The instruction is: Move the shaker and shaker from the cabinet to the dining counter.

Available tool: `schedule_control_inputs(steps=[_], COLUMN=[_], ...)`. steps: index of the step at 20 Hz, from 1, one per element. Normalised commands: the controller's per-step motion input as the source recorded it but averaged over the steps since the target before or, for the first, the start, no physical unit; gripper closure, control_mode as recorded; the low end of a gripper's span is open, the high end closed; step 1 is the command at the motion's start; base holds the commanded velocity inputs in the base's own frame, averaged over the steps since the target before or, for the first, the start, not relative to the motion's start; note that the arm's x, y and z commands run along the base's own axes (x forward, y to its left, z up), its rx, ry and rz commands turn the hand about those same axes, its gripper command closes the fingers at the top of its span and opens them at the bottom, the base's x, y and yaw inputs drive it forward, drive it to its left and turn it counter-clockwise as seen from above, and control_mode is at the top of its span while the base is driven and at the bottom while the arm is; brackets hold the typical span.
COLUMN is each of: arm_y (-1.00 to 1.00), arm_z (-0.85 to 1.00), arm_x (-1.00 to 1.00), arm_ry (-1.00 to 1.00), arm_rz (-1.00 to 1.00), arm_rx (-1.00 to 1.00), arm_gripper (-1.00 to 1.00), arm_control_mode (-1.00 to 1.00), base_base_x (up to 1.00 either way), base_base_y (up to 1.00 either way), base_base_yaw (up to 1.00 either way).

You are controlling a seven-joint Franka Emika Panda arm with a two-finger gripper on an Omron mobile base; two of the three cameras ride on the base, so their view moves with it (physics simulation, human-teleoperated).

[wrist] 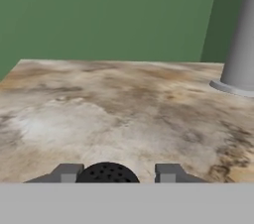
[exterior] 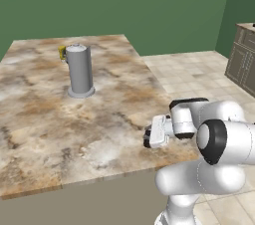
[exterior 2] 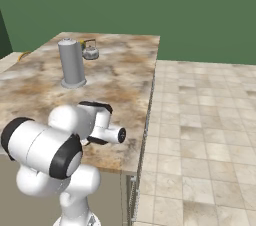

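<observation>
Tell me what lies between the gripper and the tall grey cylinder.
Only bare marbled dining counter lies between the gripper and the grey cylinder, seen in the left base view.

walls: plain dark green (exterior: 149,0), across the top of both base views | floor: pale beige square tiles (exterior 2: 200,135), right half of frame | furniture: grey-brown panelled floor cabinet (exterior: 242,59), right edge of left base view | light: even, soft, no hard shadows

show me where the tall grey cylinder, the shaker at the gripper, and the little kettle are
tall grey cylinder (exterior: 80,72), left base view, middle of its side wall.
shaker (wrist: 107,172), hand view, its perforated black top between the fingertips.
kettle (exterior 2: 90,51), right base view, its round grey body behind the cylinder.
</observation>
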Motion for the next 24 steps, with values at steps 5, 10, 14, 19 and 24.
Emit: schedule_control_inputs(steps=[5, 10, 14, 19, 24], arm_y=[0.0, -0.03, -0.09, -0.01, 0.0], arm_z=[-0.25, -0.07, 0.0, 0.0, 0.0], arm_x=[-0.16, -0.3, -0.26, -0.11, -0.03], arm_ry=[0.0, 0.0, 0.0, 0.0, 0.0], arm_rz=[-0.01, 0.0, 0.0, -0.01, -0.01], arm_rx=[0.0, 0.0, 0.0, 0.0, 0.0], arm_gripper=[-1.0, -1.0, -1.0, -1.0, -1.0], arm_control_mode=[-1.0, -1.0, -1.0, -1.0, -1.0], base_base_x=[0.0, 0.0, 0.0, 0.0, 0.0], base_base_y=[0.0, 0.0, 0.0, 0.0, 0.0], base_base_yaw=[0.0, 0.0, 0.0, 0.0, 0.0])
